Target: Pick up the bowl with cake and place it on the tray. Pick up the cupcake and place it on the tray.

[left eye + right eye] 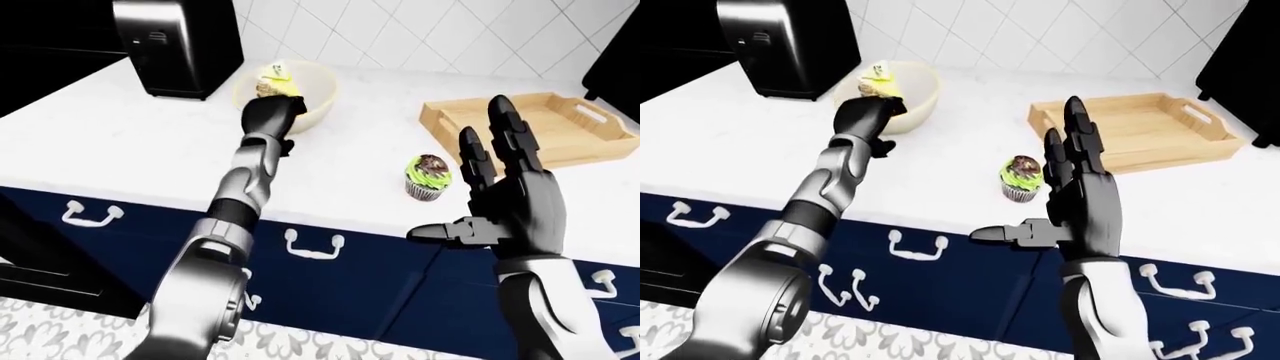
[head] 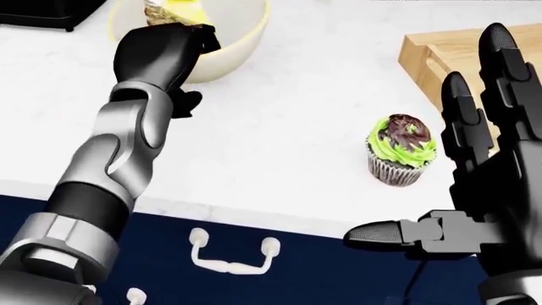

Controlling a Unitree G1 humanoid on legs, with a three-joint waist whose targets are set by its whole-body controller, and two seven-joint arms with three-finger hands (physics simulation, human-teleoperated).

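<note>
Cupcake (image 2: 401, 158), green swirled frosting, chocolate top, upright

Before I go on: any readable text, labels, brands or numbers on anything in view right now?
None can be read in any view.
Tall black appliance: one small pale mark on its face, too small and blurred to read.
Cream bowl with cake, green-frosted chocolate cupcake, light wooden tray, navy drawer fronts: no lettering shows.
</note>
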